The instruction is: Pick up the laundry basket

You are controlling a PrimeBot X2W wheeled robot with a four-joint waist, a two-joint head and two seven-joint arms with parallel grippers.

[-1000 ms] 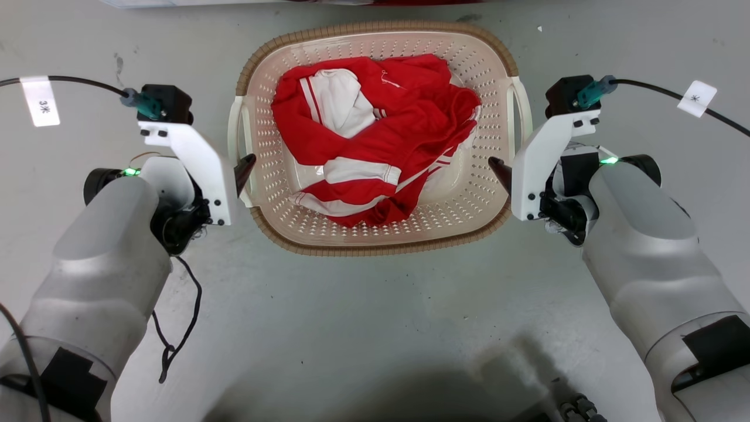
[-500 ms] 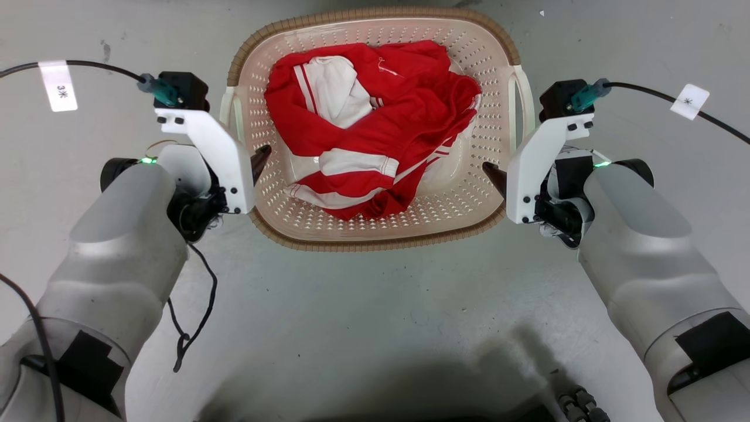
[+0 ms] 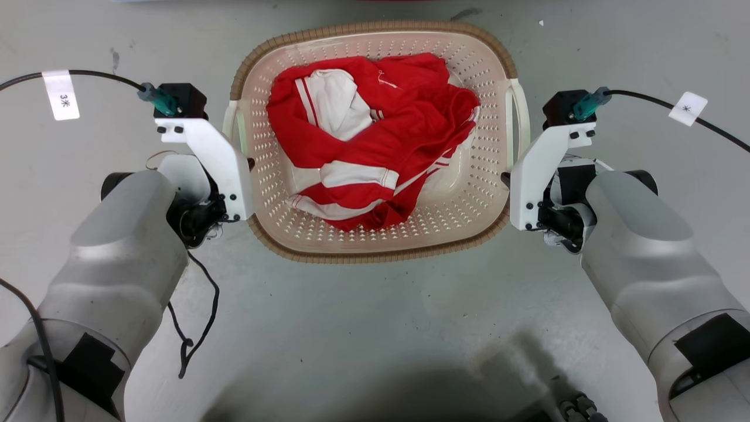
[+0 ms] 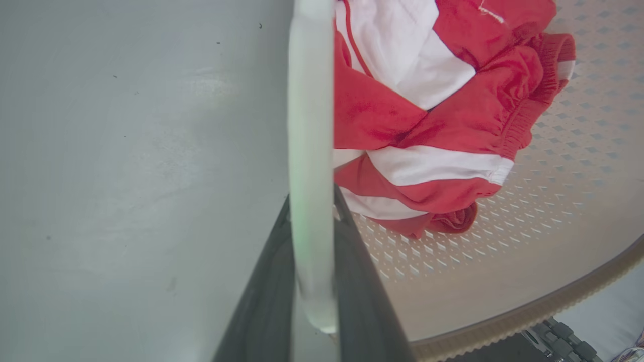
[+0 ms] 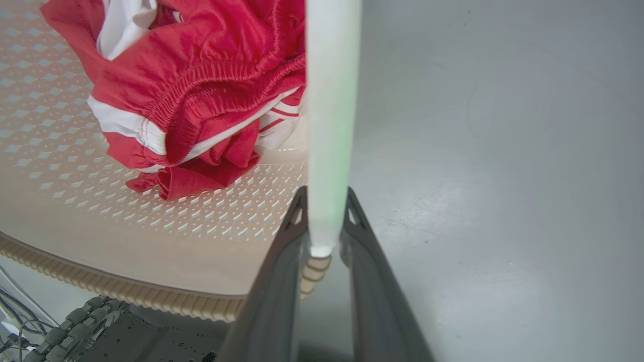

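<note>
Left wrist view: left pincer (image 4: pixel 312 201), drawn back from over the laundry basket (image 3: pixel 375 253), now seemingly clamps its left handle (image 4: pixel 309 100) (right pincer (image 5: pixel 325 193) likewise, right handle (image 5: pixel 332 75)). The basket rests on the floor (image 3: pixel 375 328) between them, ready to lift.

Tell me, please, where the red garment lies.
Head view, centre: the red garment lies bunched inside the laundry basket, between the left gripper and right gripper.

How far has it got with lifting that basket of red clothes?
Done: the reach. The left hand clamps the left handle and the right hand the right handle of the laundry basket. In hand: that two-sided grip. Left: the lift; whether the basket is off the floor yet, I cannot tell.
</note>
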